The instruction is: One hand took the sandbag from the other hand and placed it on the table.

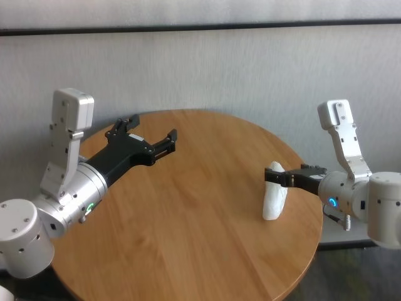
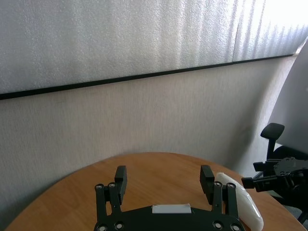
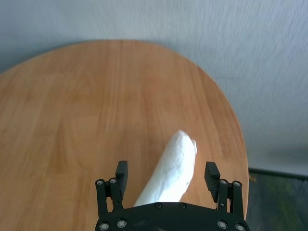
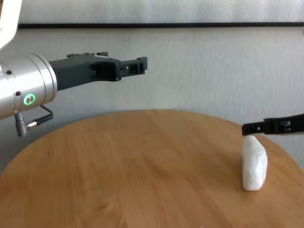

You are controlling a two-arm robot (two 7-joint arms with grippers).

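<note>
No text, label, brand, number or sign can be read anywhere in these views, on either arm or the bench.

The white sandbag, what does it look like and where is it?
The sandbag is a small white lumpy pouch with a crinkly skin. It stands on end on the table, near its right edge. The right hand is open around its top, fingers apart on both sides; whether they touch it is unclear.

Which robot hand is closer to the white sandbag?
The right. The right gripper hangs open right over the sandbag, jaws on either side of it. The left gripper hovers open above the far left part of the table.
</note>
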